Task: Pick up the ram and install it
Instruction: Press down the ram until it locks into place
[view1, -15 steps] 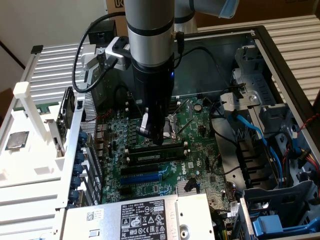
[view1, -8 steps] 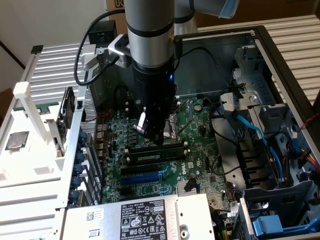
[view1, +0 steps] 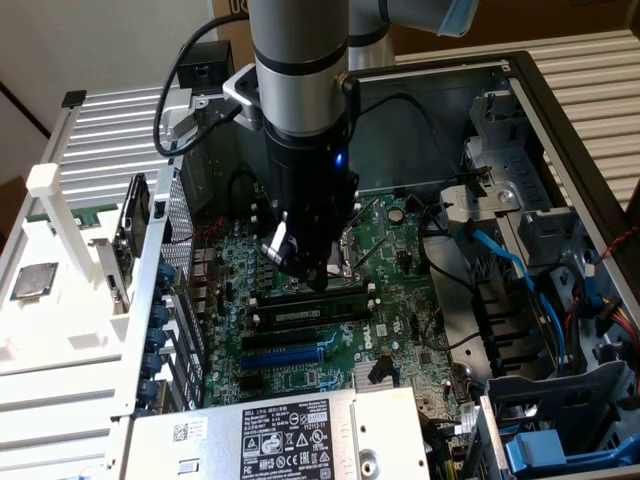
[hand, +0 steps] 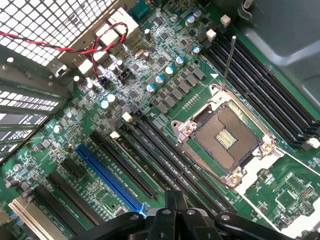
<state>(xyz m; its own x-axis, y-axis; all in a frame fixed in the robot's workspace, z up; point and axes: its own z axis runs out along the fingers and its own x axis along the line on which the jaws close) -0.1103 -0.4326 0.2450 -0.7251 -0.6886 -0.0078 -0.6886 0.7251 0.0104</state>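
— Ram (view1: 312, 312) first: where does it sit?

— Start from the big things. The open computer case (view1: 560, 130) lies flat with the motherboard (view1: 405, 300) inside it, and the arm reaches down into it. The hand (view1: 305, 268) hangs above the board, beside the empty processor socket (hand: 227, 137). Directly under the hand's tip run the long black memory slots (hand: 150, 145). In the exterior view, a dark stick with chips along it appears to lie in one of them, well below the hand.

— So is it installed?

— Whether the stick to install is in its slot, pressed fully home with the end clips locked, cannot be made out.

— And the hand, open or closed?

— That cannot be told from either view. Nothing can be seen hanging from it.

— What is left, then?

— That hangs on where the stick to install is, so it cannot be made out either.
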